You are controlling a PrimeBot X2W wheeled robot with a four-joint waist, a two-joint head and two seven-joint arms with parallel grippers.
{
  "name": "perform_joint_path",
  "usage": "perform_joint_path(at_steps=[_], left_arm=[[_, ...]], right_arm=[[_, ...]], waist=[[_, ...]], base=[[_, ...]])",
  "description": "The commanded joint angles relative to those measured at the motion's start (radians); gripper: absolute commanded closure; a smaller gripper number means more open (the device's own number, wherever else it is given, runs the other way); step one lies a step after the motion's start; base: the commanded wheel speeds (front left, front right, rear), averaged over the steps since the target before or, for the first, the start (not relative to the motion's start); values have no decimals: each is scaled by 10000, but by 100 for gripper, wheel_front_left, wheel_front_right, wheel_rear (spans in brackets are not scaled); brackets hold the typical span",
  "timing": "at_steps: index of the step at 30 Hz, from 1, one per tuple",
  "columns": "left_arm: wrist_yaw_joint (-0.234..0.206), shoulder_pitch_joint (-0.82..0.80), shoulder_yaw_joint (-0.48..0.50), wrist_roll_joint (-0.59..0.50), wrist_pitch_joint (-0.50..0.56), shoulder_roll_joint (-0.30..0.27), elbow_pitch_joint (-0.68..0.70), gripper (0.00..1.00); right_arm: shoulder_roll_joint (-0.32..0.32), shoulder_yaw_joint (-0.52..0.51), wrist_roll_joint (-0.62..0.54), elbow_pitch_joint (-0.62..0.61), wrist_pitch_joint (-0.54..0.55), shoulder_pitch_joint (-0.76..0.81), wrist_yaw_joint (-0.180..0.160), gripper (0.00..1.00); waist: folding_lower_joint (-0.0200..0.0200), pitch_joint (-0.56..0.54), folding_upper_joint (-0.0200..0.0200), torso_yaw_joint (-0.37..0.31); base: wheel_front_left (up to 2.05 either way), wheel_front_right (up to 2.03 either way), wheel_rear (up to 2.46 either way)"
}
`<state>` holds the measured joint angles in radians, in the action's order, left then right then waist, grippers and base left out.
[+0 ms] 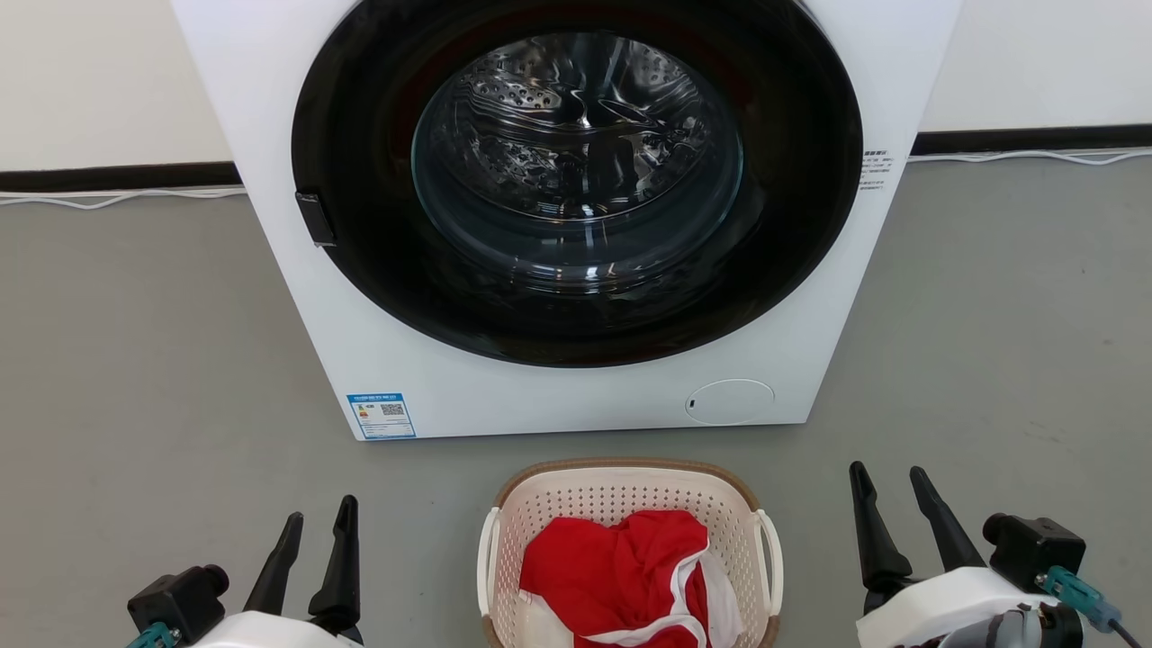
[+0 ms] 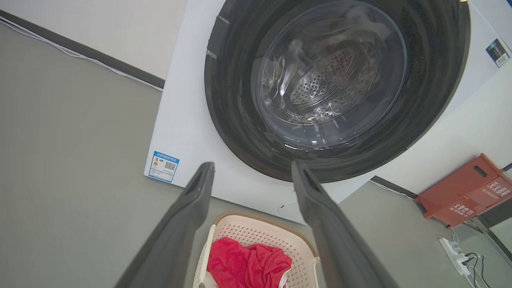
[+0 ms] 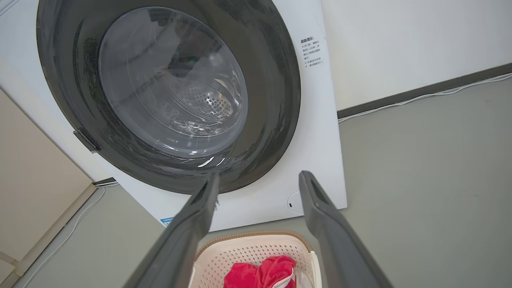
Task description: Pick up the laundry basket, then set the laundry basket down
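The laundry basket (image 1: 621, 493) sits on the grey floor just before the washing machine, at the bottom middle of the head view. It is cream-white and perforated, with a brown rim and white loop handles, and red and white cloth (image 1: 621, 576) lies in it. My left gripper (image 1: 317, 518) stands open to the basket's left, apart from it. My right gripper (image 1: 893, 481) stands open to its right, also apart. The left wrist view has the basket (image 2: 260, 230) low between its fingers; the right wrist view has the basket (image 3: 248, 250) the same way. Nothing is between either pair of fingers.
A white front-loading washing machine (image 1: 450, 378) with a shut dark round door stands right behind the basket. A wall with dark skirting and white cable runs behind. A red box (image 2: 464, 190) and a power strip (image 2: 454, 250) lie off to one side.
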<state>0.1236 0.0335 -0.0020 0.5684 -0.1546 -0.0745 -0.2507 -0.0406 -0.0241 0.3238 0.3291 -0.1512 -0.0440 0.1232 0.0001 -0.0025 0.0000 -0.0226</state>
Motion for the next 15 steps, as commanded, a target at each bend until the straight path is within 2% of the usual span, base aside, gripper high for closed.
perform_joint_path(at_steps=[1, 15], left_arm=[[52, -159, 202, -284, -147, -148, 310, 0], [60, -47, 175, -1873, -558, -204, 304, 0]], right_arm=[[-87, 195, -307, -215, -181, -334, 56, 0], [-91, 70, -2054, -151, -591, -369, 64, 0]], waist=[[0, 2, 0, -6], [0, -1, 0, -3]], base=[[0, 0, 0], [0, 0, 0]])
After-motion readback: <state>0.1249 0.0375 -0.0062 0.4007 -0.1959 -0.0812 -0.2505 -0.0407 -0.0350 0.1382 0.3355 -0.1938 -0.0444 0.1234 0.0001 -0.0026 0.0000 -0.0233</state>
